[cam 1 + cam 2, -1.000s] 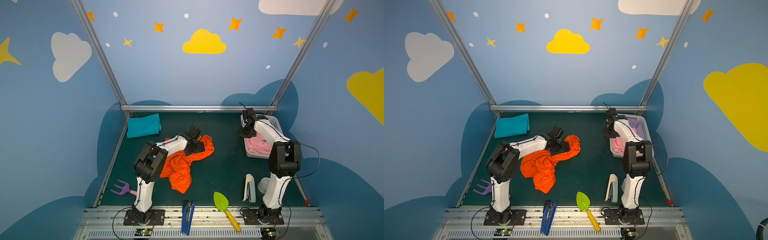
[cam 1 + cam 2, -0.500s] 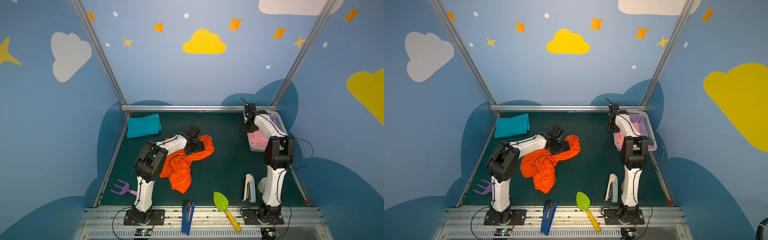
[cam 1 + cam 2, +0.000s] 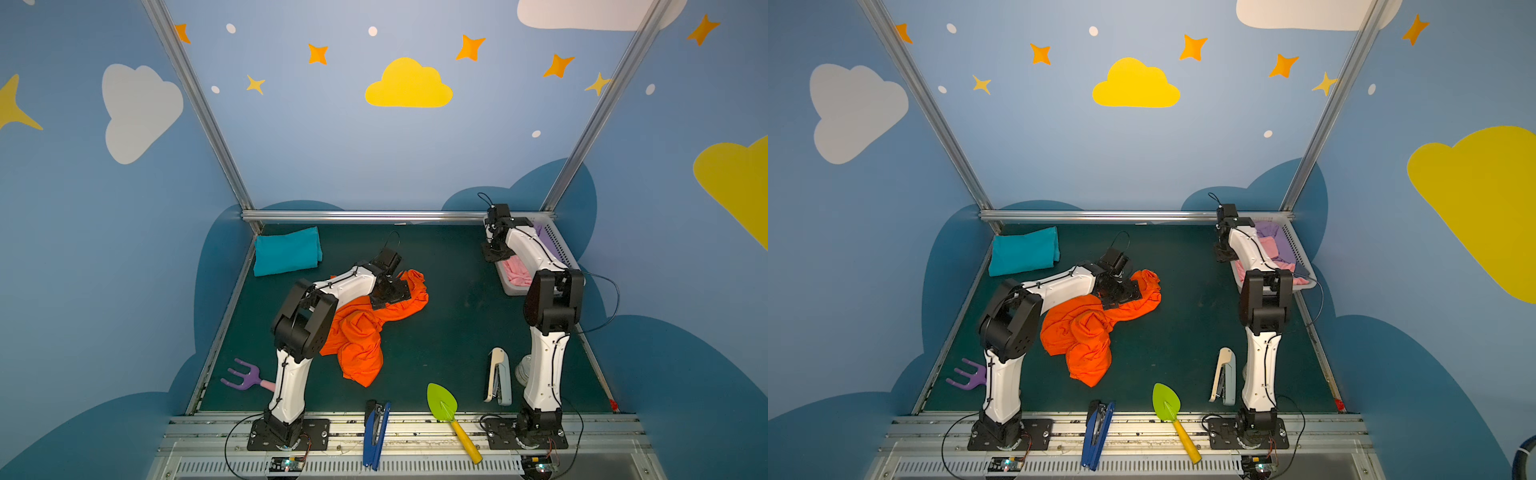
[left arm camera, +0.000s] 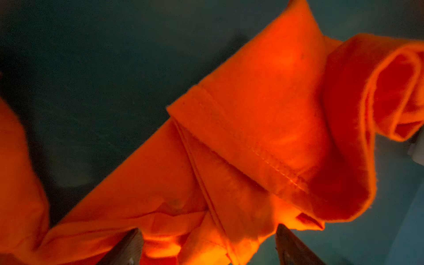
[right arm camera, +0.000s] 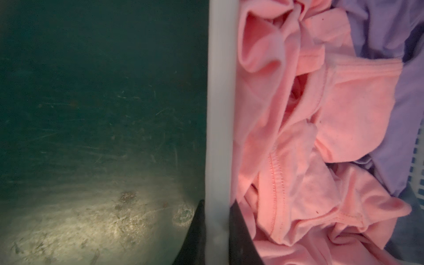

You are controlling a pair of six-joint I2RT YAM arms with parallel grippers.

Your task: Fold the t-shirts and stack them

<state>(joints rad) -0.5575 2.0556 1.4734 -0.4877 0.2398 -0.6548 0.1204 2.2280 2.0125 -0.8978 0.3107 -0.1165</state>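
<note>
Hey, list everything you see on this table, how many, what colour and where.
orange t-shirt: one, orange, crumpled mid-table.
teal t-shirt: one, teal, folded, far left corner.
basket: one, white, far right corner.
pink clothes: count unclear, pink, in basket.
lilac clothes: count unclear, lilac, in basket.
rake: one, purple, front left.
blue stapler: one, blue, front rail.
trowel: one, green, yellow handle, front edge.
grey stapler: one, white-grey, by right arm.
left gripper: one, black, open astride orange t-shirt.
right gripper: one, black, shut on basket rim.
</note>
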